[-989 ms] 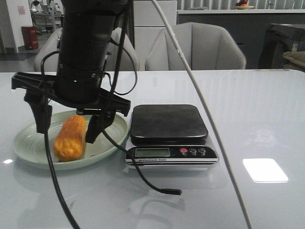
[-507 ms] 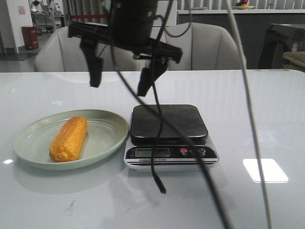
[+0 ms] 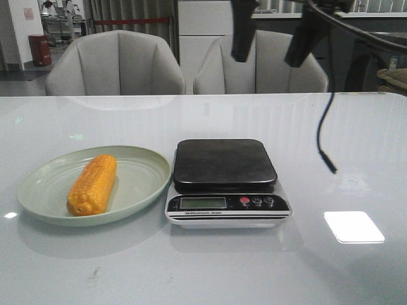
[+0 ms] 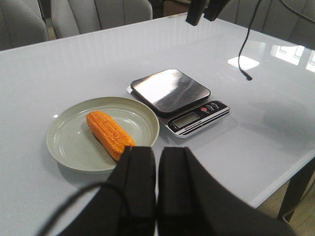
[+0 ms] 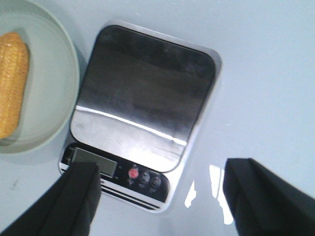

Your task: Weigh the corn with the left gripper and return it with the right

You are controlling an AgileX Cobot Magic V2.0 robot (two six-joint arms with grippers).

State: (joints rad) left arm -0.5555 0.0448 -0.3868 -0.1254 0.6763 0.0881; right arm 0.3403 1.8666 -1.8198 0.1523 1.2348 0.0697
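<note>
We see the corn (image 3: 93, 185) lying on its side in the pale green plate (image 3: 143, 162), touching no gripper. The right gripper (image 3: 272, 35) hangs high over the table (image 3: 356, 165), up above and behind the scale (image 3: 225, 181), w/ its two dark fingers (image 3: 242, 30) spread wide apart and nothing between them. From its wrist cam the scale sits directly below, between the spread fingers (image 5: 74, 204), platform bare, display & buttons nearest the fingertips; the corn is off to one side of the gripper, beside the scale, only partly in frame. A loose black cable (image 3: 325, 136) dangles below the right gripper, its tip hanging above the table beside the scale. The left gripper (image 4: 156, 196) doesn't show in the front view; in its own cam the two fingers (image 4: 139, 189) are close together w/ a narrow gap, holding nothing. It sits raised above the table's near edge, and the corn lies just ahead of the fingertips on the plate, scale a bit further out next to the plate, approx. touching its rim. Grey chairs (image 3: 114, 63) stand behind the table.
</note>
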